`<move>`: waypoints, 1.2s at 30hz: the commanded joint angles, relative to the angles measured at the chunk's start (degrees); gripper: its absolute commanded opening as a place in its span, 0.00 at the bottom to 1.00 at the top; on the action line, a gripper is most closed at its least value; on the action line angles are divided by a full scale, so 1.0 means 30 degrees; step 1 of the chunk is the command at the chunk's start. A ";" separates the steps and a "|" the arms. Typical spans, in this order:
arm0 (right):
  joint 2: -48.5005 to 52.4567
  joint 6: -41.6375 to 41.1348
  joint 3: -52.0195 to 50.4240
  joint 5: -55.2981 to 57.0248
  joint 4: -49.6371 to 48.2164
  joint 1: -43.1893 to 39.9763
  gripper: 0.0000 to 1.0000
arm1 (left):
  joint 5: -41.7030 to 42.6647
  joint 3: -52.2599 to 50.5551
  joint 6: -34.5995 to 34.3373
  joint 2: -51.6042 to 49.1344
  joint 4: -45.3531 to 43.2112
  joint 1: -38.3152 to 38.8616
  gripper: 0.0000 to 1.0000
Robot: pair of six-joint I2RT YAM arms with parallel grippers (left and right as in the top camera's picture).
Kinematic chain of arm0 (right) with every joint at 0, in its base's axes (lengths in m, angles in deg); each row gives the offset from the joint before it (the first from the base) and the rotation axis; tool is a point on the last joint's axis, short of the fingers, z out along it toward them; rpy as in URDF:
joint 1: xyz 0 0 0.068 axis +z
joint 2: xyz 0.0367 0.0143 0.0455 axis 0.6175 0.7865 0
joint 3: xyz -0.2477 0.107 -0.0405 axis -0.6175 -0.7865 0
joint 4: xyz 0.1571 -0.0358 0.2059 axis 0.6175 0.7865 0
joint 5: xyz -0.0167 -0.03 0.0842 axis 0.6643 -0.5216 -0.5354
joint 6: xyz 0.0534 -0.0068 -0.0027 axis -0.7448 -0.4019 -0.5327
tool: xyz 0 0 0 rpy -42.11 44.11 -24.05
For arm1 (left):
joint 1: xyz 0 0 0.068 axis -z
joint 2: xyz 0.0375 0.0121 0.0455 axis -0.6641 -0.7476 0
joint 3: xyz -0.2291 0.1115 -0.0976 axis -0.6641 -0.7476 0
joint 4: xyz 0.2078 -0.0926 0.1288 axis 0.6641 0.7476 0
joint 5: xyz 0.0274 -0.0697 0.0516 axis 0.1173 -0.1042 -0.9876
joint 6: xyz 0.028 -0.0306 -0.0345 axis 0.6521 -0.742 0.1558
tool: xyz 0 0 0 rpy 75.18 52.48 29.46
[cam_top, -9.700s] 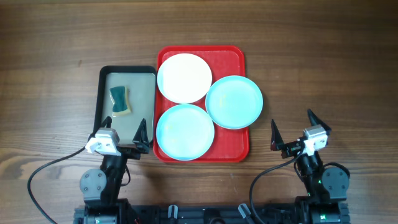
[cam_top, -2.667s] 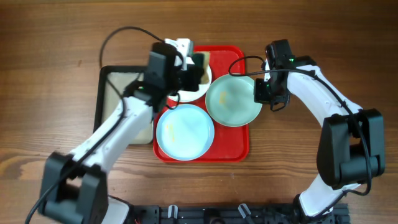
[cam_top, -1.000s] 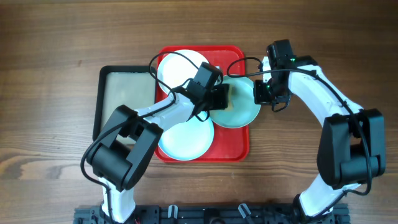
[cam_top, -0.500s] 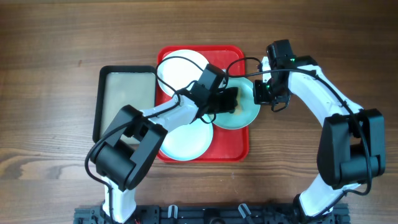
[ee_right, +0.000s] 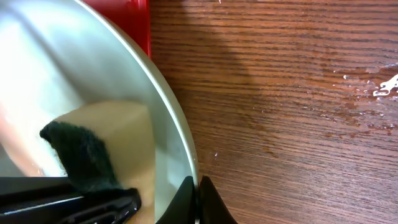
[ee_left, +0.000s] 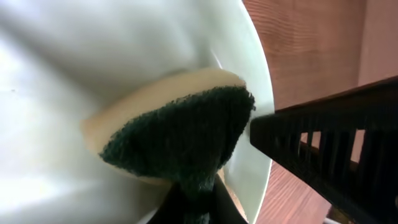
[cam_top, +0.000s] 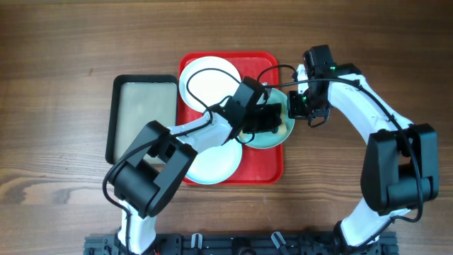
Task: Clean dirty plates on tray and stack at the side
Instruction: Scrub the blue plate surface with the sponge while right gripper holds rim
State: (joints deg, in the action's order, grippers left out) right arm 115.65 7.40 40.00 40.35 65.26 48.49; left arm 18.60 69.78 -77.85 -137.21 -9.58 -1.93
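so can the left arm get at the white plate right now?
Probably not yet. The left claw is shut on the sponge, scrubbing the blue plate that the right claw pinches by its rim. The white plate lies uncovered on the tray, beside that arm.

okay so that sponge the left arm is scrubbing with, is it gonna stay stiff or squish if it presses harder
The sponge will likely squish: its pale foam already bends between the left gripper and the plate. The dark scouring face looks coarse, so it should drag rather than slip.
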 commanded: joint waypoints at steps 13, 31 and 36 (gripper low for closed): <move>0.0328 0.0401 -0.0087 -0.1013 -0.0182 0.0240 0.04 | -0.3534 -0.0044 0.3053 0.1741 -0.0131 -0.1129 0.04; 0.0328 0.0408 -0.0087 -0.0940 -0.0197 0.0240 0.13 | -0.9202 -0.0044 0.4699 0.1326 0.3971 -0.1734 0.04; 0.0328 0.0415 -0.0087 -0.0940 -0.0189 0.0240 0.09 | -0.7402 -0.0044 0.4342 0.1333 0.5297 -0.1734 0.04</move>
State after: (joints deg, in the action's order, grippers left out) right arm 115.65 7.84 40.00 38.47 64.76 48.77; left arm -7.11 69.91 -65.06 -133.12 4.56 -6.76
